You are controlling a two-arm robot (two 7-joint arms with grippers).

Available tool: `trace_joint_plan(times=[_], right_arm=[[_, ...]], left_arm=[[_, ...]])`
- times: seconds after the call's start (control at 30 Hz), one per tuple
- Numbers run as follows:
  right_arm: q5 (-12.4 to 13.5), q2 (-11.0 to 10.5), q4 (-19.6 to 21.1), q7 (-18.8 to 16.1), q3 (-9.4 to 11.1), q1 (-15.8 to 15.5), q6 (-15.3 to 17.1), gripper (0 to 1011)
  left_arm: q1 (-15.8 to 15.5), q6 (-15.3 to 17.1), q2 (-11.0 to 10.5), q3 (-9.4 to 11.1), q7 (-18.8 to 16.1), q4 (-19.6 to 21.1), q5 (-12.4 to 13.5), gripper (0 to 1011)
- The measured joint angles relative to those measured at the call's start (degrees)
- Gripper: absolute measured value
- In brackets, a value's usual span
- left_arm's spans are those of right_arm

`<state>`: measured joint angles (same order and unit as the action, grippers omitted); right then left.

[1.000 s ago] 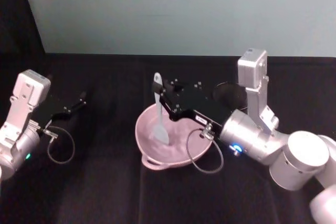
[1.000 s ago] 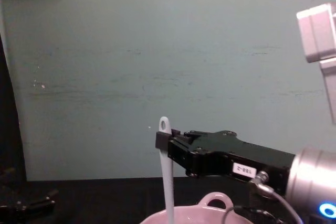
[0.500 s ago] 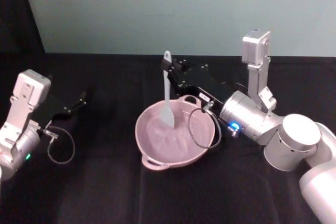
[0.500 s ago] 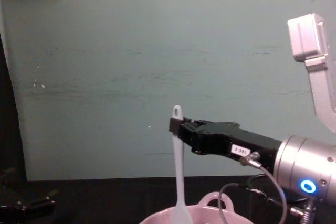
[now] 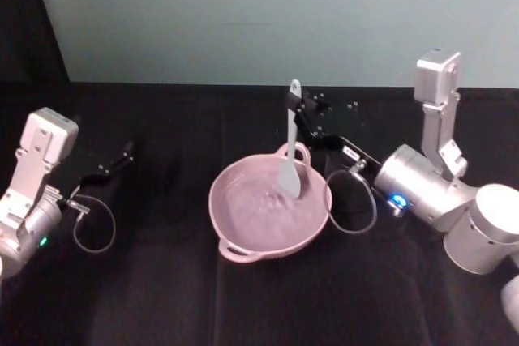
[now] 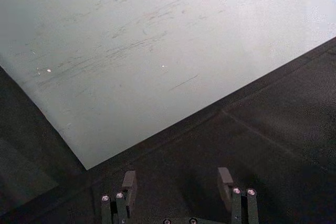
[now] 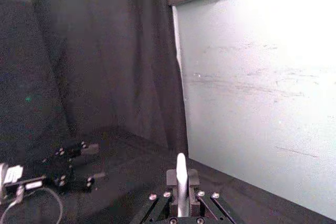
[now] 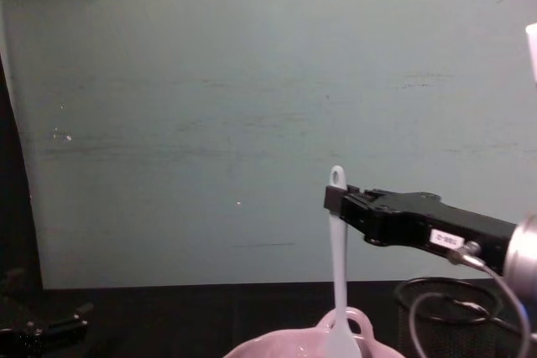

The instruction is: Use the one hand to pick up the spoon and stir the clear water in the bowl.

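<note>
At the table's [image 5: 162, 289] left side the left gripper [image 5: 113, 166] lies parked just where it was a second ago, and the left wrist view shows its fingers [image 6: 128, 186] spread apart with nothing between them. In the middle stands the bowl [image 5: 243, 223], unmoved, one loop handle [image 5: 298, 151] on its far rim. The spoon [image 5: 290, 145] hangs upright with its blade down inside the bowl, close to the far right wall and just in front of that loop. A second ago the blade was over the bowl's left half, and half a second ago it was near the centre, so it has swept across to the right. In the chest view the spoon [image 8: 337, 266] likewise stands further right than before. The right gripper [image 5: 298, 108] is clamped on the top of the handle, just below the small hole, and has travelled right with it, its arm drawn back. In the chest view, a black mesh cup [image 8: 436, 320] now stands uncovered under that arm.
</note>
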<state>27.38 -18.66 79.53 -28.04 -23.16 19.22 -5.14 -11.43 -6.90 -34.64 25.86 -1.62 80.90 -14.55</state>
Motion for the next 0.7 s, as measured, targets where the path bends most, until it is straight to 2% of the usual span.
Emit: trace_joint_plan(times=[0.3,0.53,0.7], right_arm=[[-0.12,-2.66,6.71,-0.07,-0.22,-4.93,0.76,121],[-0.38,-2.53,9.2,-0.42,-2.18,-6.42,1.29,121],[-0.82,-1.67,9.49,-0.75,-3.64,-5.97,1.41,121]], left_arm=[[0.0,0.0,0.0,0.0,0.0,0.0,0.0,1011],[0.0,0.0,0.0,0.0,0.0,0.0,0.0,1011],[0.0,0.0,0.0,0.0,0.0,0.0,0.0,1011]])
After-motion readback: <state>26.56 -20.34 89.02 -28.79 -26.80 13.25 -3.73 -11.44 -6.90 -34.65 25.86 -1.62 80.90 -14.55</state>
